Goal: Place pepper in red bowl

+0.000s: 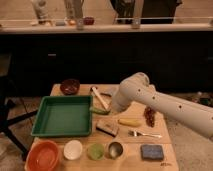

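My white arm reaches in from the right across the wooden table (165,145). Its gripper (106,107) hangs over the table's middle, just right of the green tray's (64,116) far right corner. The gripper is shut on the slim green pepper (99,111), which pokes out to the left below the wrist. The wide orange-red bowl (44,155) sits at the front left corner of the table, well below and left of the gripper, with nothing in it.
In the front row stand a white bowl (73,149), a green bowl (95,151), a metal cup (115,149) and a blue sponge (151,152). A yellow corn piece (129,122), fork (145,134), brown block (107,128), pale utensil (99,97) and maroon bowl (70,86) also lie about.
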Controlling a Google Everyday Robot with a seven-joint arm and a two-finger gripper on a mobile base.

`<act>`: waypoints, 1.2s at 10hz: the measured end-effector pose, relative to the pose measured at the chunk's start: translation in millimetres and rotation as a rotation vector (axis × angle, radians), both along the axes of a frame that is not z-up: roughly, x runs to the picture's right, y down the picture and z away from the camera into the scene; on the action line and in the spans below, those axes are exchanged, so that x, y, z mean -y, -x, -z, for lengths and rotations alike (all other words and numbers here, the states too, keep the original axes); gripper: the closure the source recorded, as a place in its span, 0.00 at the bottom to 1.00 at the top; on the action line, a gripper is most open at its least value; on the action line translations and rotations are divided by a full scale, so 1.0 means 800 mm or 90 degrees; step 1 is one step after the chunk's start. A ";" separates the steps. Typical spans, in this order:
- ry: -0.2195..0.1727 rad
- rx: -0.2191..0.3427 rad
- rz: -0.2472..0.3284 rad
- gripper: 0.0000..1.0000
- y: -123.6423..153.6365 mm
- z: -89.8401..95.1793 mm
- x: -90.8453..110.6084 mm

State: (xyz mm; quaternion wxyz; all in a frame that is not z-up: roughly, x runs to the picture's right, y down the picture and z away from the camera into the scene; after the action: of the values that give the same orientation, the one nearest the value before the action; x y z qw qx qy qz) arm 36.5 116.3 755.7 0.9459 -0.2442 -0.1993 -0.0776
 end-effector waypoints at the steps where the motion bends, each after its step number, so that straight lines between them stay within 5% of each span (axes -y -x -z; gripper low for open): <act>1: 0.000 -0.001 -0.001 1.00 -0.002 0.000 0.000; 7: 0.002 0.002 -0.001 1.00 0.000 -0.001 0.000; 10: -0.010 0.064 0.044 1.00 0.025 -0.002 0.005; 12: -0.025 0.123 0.101 1.00 0.083 0.001 0.009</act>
State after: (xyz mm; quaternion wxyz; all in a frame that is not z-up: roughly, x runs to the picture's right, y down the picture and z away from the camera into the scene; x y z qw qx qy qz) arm -29.7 108.9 754.9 0.9176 -0.2319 -0.2683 -0.1794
